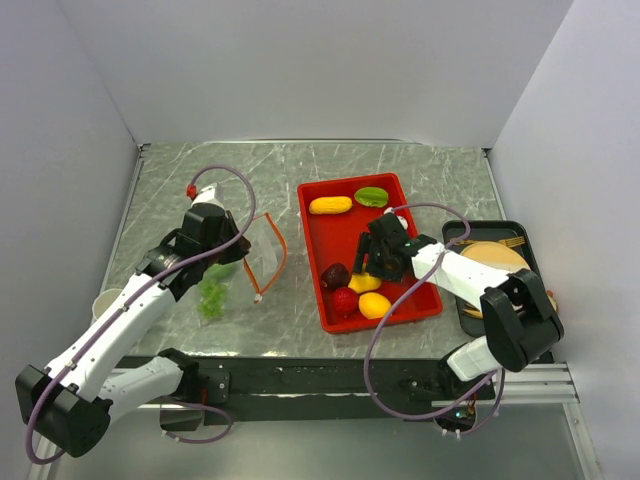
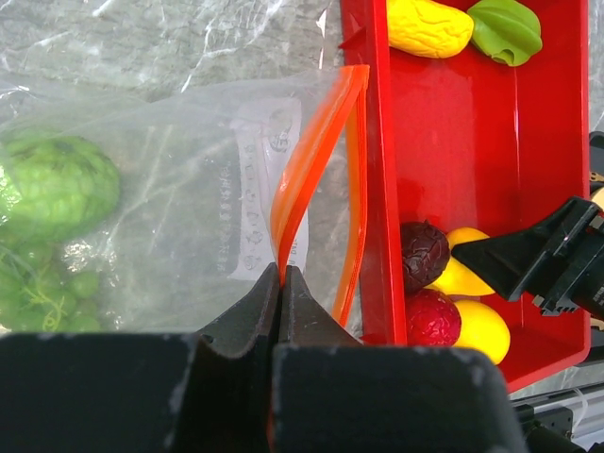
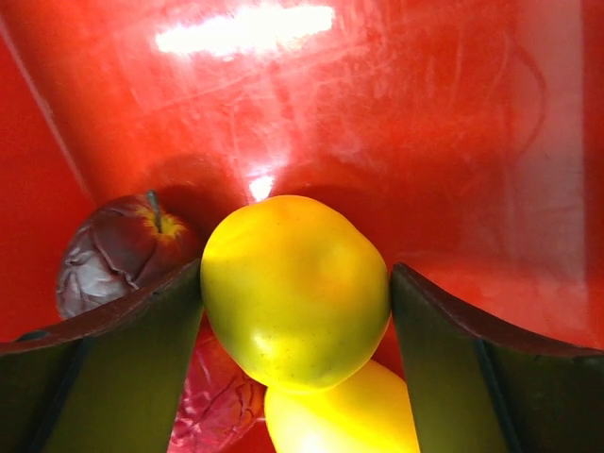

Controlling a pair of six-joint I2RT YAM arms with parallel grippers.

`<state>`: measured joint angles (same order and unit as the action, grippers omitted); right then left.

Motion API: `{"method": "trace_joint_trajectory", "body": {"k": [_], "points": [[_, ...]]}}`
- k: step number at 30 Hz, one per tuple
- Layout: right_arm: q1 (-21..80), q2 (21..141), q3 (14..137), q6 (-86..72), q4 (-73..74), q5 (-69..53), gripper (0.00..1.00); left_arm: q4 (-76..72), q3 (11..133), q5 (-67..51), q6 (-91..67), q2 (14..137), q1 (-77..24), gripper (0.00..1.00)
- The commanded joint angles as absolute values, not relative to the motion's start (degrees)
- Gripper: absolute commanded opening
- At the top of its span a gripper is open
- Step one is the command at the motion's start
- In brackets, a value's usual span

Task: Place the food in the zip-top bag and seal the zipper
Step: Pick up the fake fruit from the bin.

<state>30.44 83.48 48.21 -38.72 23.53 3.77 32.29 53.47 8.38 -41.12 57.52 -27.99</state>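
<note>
The yellow fruit [image 3: 294,288] hid most of the red one [image 3: 222,401]; a second yellow piece [image 3: 344,415] ran off the bottom; bagged green food [image 2: 52,184] got clipped at left

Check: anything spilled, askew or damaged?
Nothing stands out. The left gripper pinches the orange-red zipper strip of the clear plastic bag, green toy food lies inside, and the remaining toy fruits sit in the red rectangular tray, a yellow one in the right gripper.

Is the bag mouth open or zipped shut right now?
Open. In the left wrist view the zipper bows into two separate orange strips, and the left tool pinches one of them.
</note>
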Motion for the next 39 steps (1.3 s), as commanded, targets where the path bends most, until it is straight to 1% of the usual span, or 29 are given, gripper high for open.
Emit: {"method": "trace_joint_trajectory", "body": {"k": [1,4,6,7,9,11,13,16,20,26,32,37,39], "points": [[30.06,83.15,47.29,-40.34,21.09,3.78,0.73,30.32,53.0,8.26,-40.25,56.86,-28.04,0.01],[29.88,82.88,47.02,-40.43,20.66,3.78,0.63,30.67,53.35,8.17,-40.25,57.22,-28.04,0.01],[29.88,83.14,47.02,-40.43,20.57,3.61,0.59,31.02,53.52,8.35,-40.34,56.96,-28.04,0.01],[29.97,83.41,47.37,-40.34,20.74,3.52,0.54,31.11,53.53,8.52,-40.34,56.87,-28.04,0.01],[29.88,83.5,47.81,-40.08,21.26,3.6,0.54,31.11,53.26,9.23,-41.13,56.17,-28.04,0.01],[29.88,82.8,47.9,-39.64,21.8,4.39,0.5,30.41,52.82,8.97,-41.22,55.64,-28.04,0.01],[29.88,80.96,47.81,-39.64,22.67,6.05,0.48,29.53,52.21,8.79,-41.13,55.11,-28.04,0.01],[29.88,78.32,48.25,-39.02,24.25,8.34,0.46,30.49,52.38,9.23,-41.13,55.9,-28.04,0.01],[29.88,75.33,49.48,-38.06,26.1,12.12,0.46,31.9,53.26,9.23,-41.05,56.43,-27.95,0.01],[29.88,69.79,53.52,-37.18,28.39,14.06,0.46,32.6,54.14,10.9,-41.13,55.37,-27.95,0.01],[29.97,64.87,59.49,-35.25,26.72,9.76,0.46,32.7,53.97,10.73,-42.45,55.28,-28.04,0.01],[31.46,67.05,63.45,-35.42,23.65,2.74,0.46,31.82,53.26,8.79,-43.07,55.11,-28.04,0.01],[32.86,68.28,64.85,-35.95,22.42,1.76,0.46,32.08,53.61,8.0,-43.07,55.11,-28.04,0.01]]}}
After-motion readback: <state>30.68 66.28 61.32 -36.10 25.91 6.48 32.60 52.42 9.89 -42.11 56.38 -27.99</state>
